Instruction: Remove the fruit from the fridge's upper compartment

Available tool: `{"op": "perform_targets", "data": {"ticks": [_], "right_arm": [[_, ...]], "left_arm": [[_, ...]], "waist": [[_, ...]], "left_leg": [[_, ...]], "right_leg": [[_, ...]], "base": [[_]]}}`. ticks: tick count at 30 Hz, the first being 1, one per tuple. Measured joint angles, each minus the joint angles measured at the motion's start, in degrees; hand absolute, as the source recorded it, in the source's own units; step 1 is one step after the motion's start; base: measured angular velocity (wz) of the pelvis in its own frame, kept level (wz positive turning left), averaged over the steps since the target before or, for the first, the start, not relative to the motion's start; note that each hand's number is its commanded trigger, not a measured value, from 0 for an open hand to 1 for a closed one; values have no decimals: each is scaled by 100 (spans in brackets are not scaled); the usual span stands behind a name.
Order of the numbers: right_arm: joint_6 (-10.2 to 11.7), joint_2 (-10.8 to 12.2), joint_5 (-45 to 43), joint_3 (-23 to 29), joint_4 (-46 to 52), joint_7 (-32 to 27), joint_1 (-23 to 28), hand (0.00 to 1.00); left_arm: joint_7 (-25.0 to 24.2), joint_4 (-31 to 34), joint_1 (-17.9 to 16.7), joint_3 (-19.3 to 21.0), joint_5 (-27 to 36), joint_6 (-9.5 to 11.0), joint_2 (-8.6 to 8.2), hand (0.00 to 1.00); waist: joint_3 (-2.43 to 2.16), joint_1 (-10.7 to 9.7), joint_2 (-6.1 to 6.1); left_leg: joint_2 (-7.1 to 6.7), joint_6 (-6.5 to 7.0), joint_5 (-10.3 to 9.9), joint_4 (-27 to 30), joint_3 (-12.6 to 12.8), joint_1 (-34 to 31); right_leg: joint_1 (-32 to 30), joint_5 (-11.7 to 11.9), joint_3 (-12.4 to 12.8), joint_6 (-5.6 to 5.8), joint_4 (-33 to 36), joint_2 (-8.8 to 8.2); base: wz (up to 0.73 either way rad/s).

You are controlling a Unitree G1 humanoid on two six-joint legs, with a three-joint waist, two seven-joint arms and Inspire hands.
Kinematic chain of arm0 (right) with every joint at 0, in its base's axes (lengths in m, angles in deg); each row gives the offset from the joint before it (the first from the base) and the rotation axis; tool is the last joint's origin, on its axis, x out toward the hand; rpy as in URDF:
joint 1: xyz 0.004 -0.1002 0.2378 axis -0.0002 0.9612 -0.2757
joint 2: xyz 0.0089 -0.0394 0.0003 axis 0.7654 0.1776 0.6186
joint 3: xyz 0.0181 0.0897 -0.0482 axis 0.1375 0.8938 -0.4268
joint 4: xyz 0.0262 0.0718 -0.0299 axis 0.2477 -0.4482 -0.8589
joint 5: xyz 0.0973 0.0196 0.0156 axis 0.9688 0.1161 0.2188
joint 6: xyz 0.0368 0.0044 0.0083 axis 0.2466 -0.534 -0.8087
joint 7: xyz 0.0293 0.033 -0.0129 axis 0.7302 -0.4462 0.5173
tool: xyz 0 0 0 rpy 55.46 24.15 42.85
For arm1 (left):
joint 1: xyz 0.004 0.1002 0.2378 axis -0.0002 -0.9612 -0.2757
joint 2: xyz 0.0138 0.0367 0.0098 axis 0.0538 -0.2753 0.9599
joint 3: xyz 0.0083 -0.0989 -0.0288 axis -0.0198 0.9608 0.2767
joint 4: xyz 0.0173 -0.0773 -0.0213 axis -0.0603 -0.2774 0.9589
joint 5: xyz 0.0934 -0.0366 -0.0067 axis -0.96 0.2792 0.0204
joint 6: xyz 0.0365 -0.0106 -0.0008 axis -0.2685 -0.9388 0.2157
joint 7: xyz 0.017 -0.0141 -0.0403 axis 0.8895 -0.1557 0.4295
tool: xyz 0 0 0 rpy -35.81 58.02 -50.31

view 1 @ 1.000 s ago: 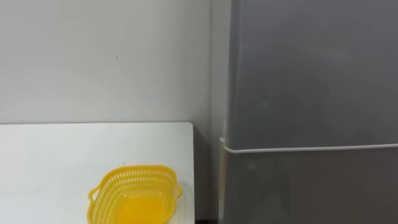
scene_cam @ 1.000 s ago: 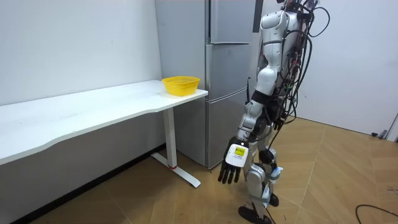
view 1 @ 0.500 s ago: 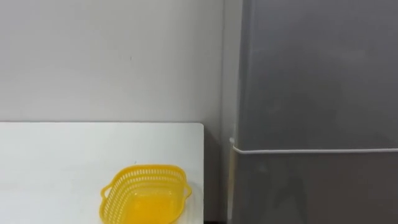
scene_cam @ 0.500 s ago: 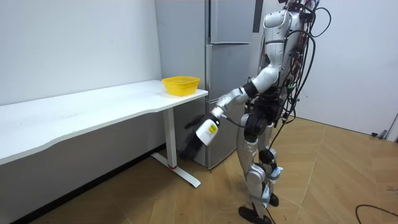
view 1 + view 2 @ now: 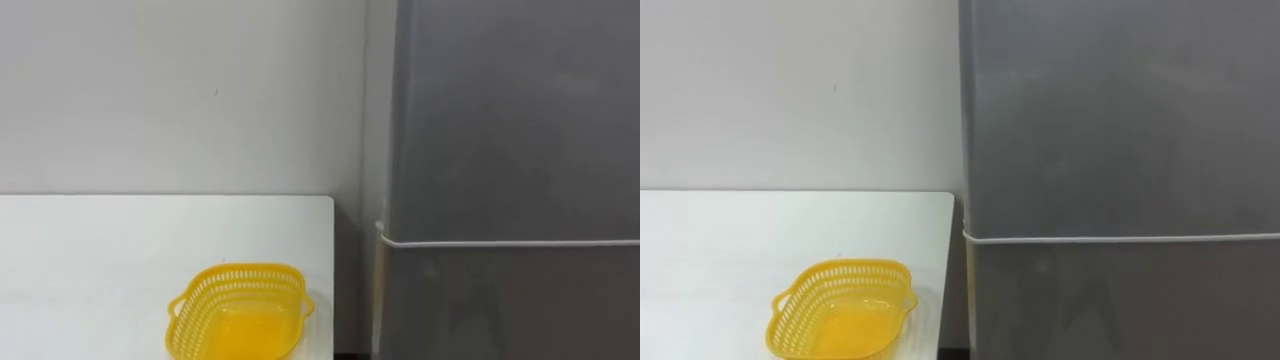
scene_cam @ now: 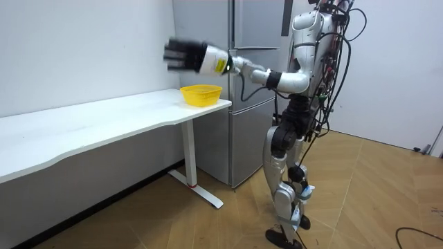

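Left of the fridge (image 5: 510, 120), hovering on an outstretched arm above the yellow basket (image 5: 240, 325): left hand (image 6: 184, 54), too blurred for telling how far open. Standing shut to the right of that hand: upper fridge door (image 5: 1120, 110), smooth, flat and grey. Sitting on the flat white table (image 5: 90, 260), near its right edge: oval basket of perforated plastic.

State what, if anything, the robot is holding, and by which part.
Nothing is held: the left hand is up in the air, empty, higher than the yellow basket on the table.
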Motion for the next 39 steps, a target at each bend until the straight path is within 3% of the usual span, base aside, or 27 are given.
{"op": "perform_targets", "data": {"ticks": [6, 9, 15, 19, 22, 25, 34, 39], "right_arm": [[54, 1, -11, 0, -80, 57, -26, 0], [46, -2, -30, -1, -84, 193, -44, 0], [47, -3, -194, -60, -257, 373, -271, 0], [49, 2, -174, -79, -259, 488, -422, 0], [46, -11, -177, -153, -427, 494, -523, 0], [32, -17, -185, -167, -610, 498, -689, 0], [-18, -51, -167, -174, -713, 614, -801, 0], [-18, -95, -176, -234, -750, 614, -805, 0]], "left_arm": [[-436, 636, 345, -88, -185, 55, 55, 0], [-1018, 893, 549, -382, -208, 52, 58, 0], [-2277, 1126, 796, -1131, -70, -34, 59, 0], [-3332, 1115, 1017, -1533, 259, -279, 62, 0], [-3876, 1111, 1136, -1830, 706, -450, 64, 0], [-4363, 1109, 1136, -2047, 723, -652, 67, 0], [-5449, 1123, 1244, -2327, 878, -1062, 93, 0], [-5784, 1123, 1340, -2428, 870, -1129, 97, 0]], "waist": [[27, -169, 28], [5, -219, 40], [12, -443, -5], [5, -609, -2], [4, -676, -14], [17, -721, -38], [-9, -910, -26], [-29, -931, 6]], "left_leg": [[-5, 0, 0, 52, -69, -29], [-10, 1, 1, 83, -151, -94], [-11, 0, 3, 119, -141, -130], [-9, 0, 3, 172, -124, -242], [-7, -1, 5, 169, -110, -245], [2, -1, 5, 166, 20, -261], [31, -1, 5, 164, 19, -296], [35, -1, 5, 163, 26, -261]], "right_leg": [[19, 0, -62, 0, 9, -7], [-2, 0, -125, 0, -12, -21], [-7, -1, -113, 0, -14, -19], [-100, 0, -114, 0, -12, -29], [-114, 0, -102, 0, -13, -23], [-178, 1, 5, -2, -2, -13], [-255, 2, 42, -2, 3, -15], [-241, 4, 102, -4, 3, -4]], "base": [[5], [12], [0], [0], [-1], [-16], [-3], [-6]]}}
